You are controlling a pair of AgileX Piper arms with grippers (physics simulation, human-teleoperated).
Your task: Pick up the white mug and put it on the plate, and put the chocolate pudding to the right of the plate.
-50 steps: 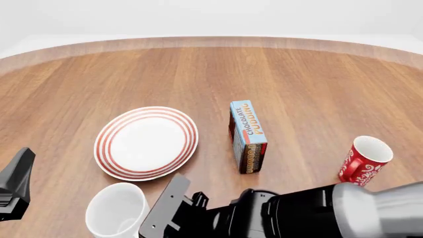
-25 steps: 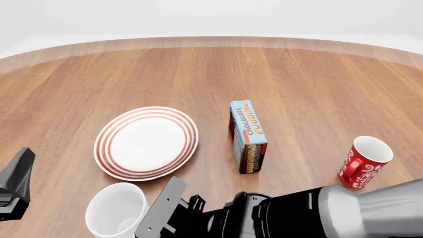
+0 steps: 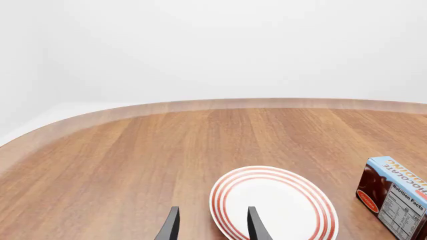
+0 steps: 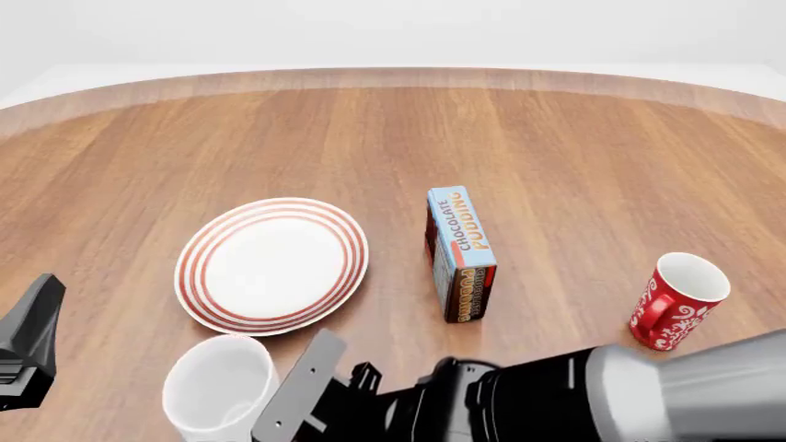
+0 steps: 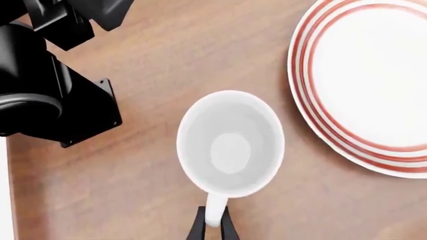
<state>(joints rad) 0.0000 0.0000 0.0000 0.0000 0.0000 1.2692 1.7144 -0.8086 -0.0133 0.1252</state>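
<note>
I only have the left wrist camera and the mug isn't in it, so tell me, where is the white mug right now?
Observer: The white mug is upright, just nearer the arms than the plate, not on it.
Operator: Is the right gripper on it?
Observer: Yes. In the right wrist view, the right gripper has its fingers closed on the mug's handle.
Operator: Anything else I'm missing?
Observer: A red mug stands upright far to the right, beyond the chocolate pudding.
</note>
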